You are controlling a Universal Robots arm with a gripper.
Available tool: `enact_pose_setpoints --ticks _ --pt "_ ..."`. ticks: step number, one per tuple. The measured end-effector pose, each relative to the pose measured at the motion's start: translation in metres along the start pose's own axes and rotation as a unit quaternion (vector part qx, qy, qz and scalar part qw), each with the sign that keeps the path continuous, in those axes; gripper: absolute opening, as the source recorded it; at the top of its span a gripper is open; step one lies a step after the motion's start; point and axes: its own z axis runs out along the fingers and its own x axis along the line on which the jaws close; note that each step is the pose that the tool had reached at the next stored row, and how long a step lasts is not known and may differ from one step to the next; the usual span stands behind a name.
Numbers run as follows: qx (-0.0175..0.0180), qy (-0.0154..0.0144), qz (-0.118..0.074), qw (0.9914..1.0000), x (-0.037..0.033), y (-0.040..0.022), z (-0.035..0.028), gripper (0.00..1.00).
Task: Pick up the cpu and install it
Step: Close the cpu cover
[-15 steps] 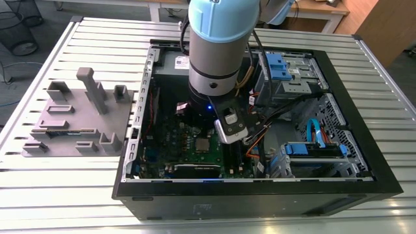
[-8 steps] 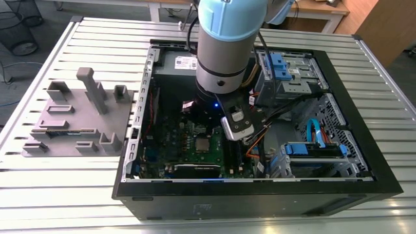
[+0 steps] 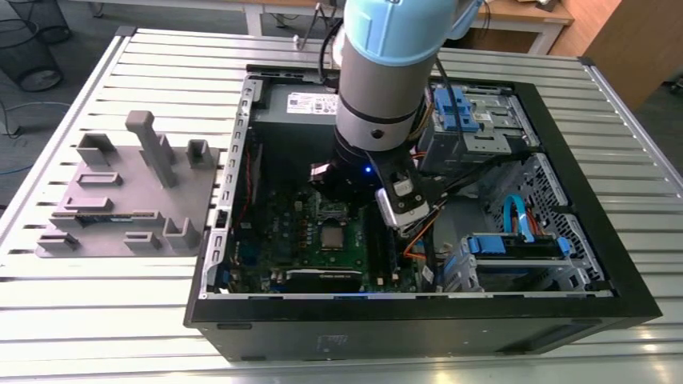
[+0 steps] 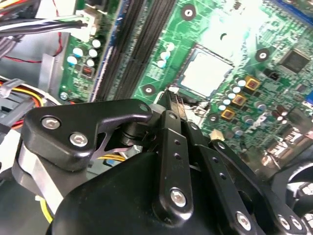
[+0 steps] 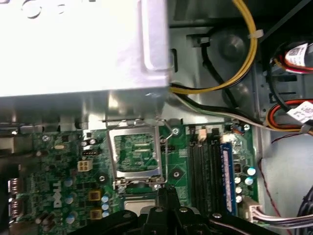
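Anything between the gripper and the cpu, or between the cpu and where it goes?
Nothing visible. In the second wrist view the cpu lies seated on the motherboard, top bare, with the gripper close beside it and only open board between. In the first wrist view the load frame is swung open, off the cpu.

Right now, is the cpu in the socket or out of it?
In: in the second wrist view the cpu lies flat inside the socket on the motherboard, silvery top up.
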Motion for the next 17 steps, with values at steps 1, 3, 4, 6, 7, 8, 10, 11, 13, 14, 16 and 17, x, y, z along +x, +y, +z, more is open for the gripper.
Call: enact_pose_setpoints --ticks 1,3,4,6,7,8,10,11,13,14,16,17 --pt "-0.0001 0.0000 0.000 1.00000 -0.0016 0.0010 0.0002 0.11" --pt "-0.0001 0.0000 0.000 1.00000 -0.0044 0.0030 0.0004 0.11" --pt "0.0000 0.0001 -0.001 1.00000 -0.0055 0.0039 0.0005 0.11" --pt "0.0000 0.0002 -0.003 1.00000 -0.0067 0.0052 0.0008 0.11" --pt "-0.0001 0.0003 -0.006 0.99998 -0.0068 0.0055 0.0010 0.11" --pt "0.0000 0.0006 -0.009 0.99996 -0.0068 0.0056 0.0011 0.11" --pt "0.0002 0.0015 -0.023 0.99974 -0.0069 0.0056 0.0012 0.11" --pt "0.0001 0.0020 -0.031 0.99952 -0.0069 0.0056 0.0014 0.11" --pt "0.0000 0.0029 -0.047 0.99891 -0.0069 0.0056 0.0016 0.11" --pt "-0.0003 0.0032 -0.054 0.99853 -0.0069 0.0056 0.0017 0.11" --pt "-0.0020 0.0028 -0.068 0.99771 -0.0069 0.0056 0.0017 0.11" --pt "-0.0033 0.0024 -0.073 0.99729 -0.0069 0.0056 0.0017 0.11"
